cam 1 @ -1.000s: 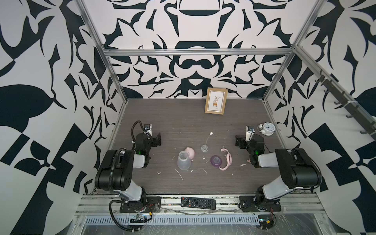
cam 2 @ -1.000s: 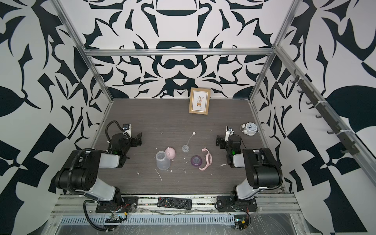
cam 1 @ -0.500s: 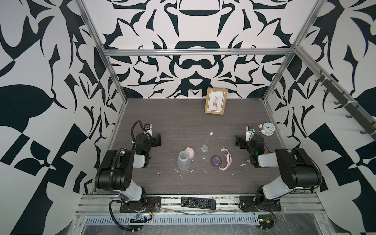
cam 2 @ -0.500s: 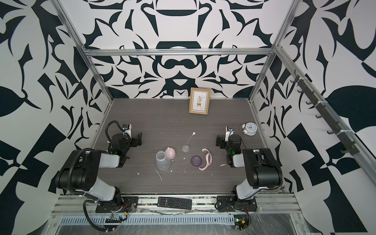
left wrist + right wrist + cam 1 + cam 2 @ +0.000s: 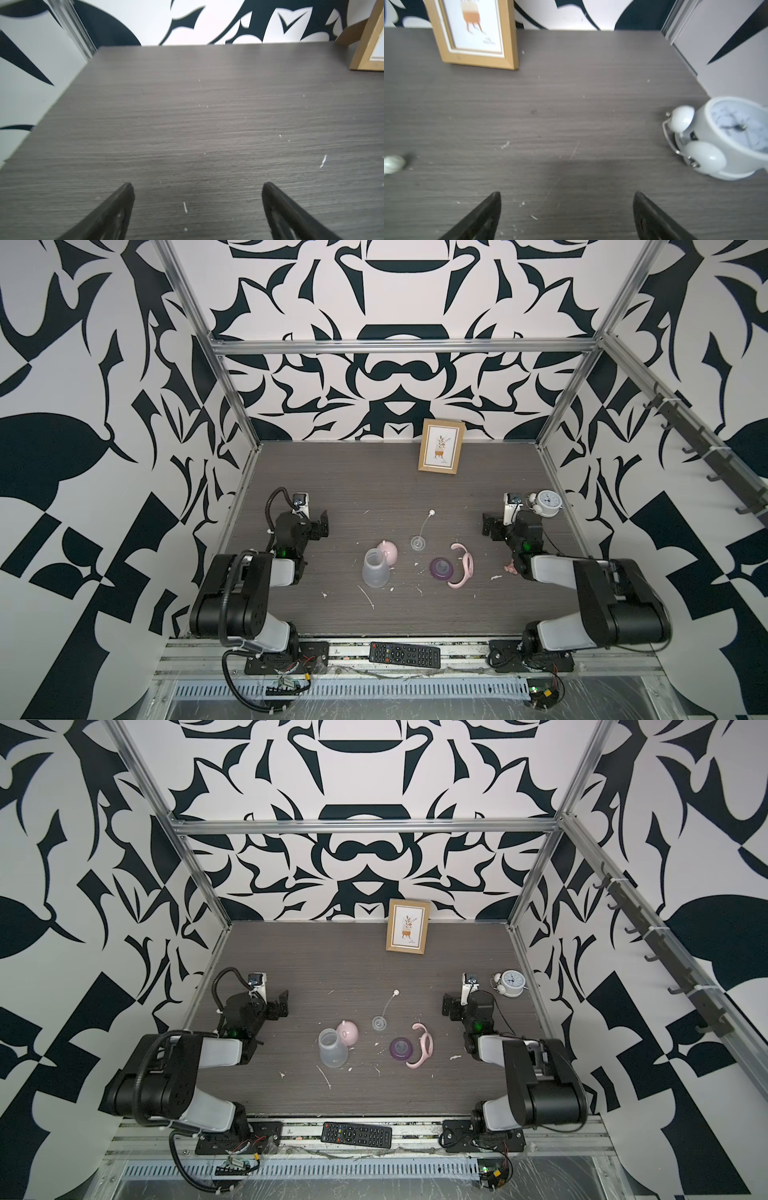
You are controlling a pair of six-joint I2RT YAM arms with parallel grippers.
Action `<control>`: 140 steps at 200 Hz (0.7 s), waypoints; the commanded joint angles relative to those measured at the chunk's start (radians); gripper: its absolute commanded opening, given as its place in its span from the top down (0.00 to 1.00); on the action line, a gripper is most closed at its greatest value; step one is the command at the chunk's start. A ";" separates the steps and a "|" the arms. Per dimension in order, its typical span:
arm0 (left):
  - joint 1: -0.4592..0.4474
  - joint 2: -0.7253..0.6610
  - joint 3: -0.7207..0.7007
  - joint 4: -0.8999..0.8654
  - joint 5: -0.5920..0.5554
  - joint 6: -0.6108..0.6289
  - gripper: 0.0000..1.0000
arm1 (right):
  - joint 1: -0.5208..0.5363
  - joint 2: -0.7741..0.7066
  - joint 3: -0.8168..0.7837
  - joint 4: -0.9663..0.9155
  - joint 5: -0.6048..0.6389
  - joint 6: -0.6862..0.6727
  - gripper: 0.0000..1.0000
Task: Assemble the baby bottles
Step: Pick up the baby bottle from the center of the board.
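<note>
Five loose parts, two empty grippers, assembly not yet begun

Both grippers had their jaws spread wide with nothing between them. The left gripper (image 5: pixel 198 185) hung over bare table (image 5: pixel 187 124), well apart from the parts. The right gripper (image 5: pixel 566 193) hung over bare wood too, with a white alarm clock (image 5: pixel 720 137) near it.

In both top views the parts lay in a loose cluster mid-table, between the two arms. The translucent bottle (image 5: pixel 375 568) appeared to stand upright, mouth up. The pink domed cap (image 5: pixel 388 551) sat just behind it, touching or nearly so. The clear straw (image 5: pixel 423 531) lay flat farther back, its disc end nearest the cluster. The purple nipple collar (image 5: pixel 440 568) sat just beside the pink handle ring (image 5: pixel 463 566); whether they touched could not be told.

Everything looked light and thin-walled. The bottle was probably smooth and quick to tip or skid under a sideways nudge, so a squeeze across its body below the shoulder seemed safest. The collar likely wanted a hold across its hard outer rim, sparing the soft nipple. The handle ring looked stiff, and one loop offered an easy bite. The straw seemed the fussiest: slim, bendy and flat on the wood, best taken near its disc. The cap's dome would likely slip, so its rim was the better hold.
</note>
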 commanded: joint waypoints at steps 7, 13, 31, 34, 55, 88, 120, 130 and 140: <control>0.000 -0.232 0.040 -0.212 -0.030 -0.042 0.01 | 0.103 -0.164 0.142 -0.232 -0.045 0.005 0.01; -0.003 -0.274 0.060 -0.272 -0.030 -0.053 0.01 | 0.150 -0.183 0.169 -0.279 -0.045 -0.007 0.00; -0.009 -0.377 0.120 -0.446 -0.012 -0.103 0.01 | 0.315 -0.213 0.244 -0.417 -0.059 -0.054 0.00; -0.010 -0.388 0.128 -0.470 -0.003 -0.106 0.01 | 0.342 -0.214 0.255 -0.437 -0.067 -0.058 0.00; -0.017 -0.458 0.195 -0.653 0.021 -0.118 0.01 | 0.536 -0.213 0.317 -0.556 -0.125 -0.072 0.00; -0.028 -0.567 0.236 -0.813 0.041 -0.135 0.01 | 0.836 -0.189 0.353 -0.632 -0.172 -0.062 0.00; -0.028 -0.614 0.277 -0.906 0.060 -0.175 0.01 | 0.981 -0.169 0.352 -0.647 -0.197 -0.039 0.01; -0.027 -0.621 0.295 -0.943 0.060 -0.176 0.01 | 0.991 -0.167 0.344 -0.626 -0.210 -0.028 0.01; -0.028 -0.633 0.303 -0.963 0.060 -0.181 0.01 | 0.993 -0.157 0.332 -0.588 -0.225 -0.012 0.01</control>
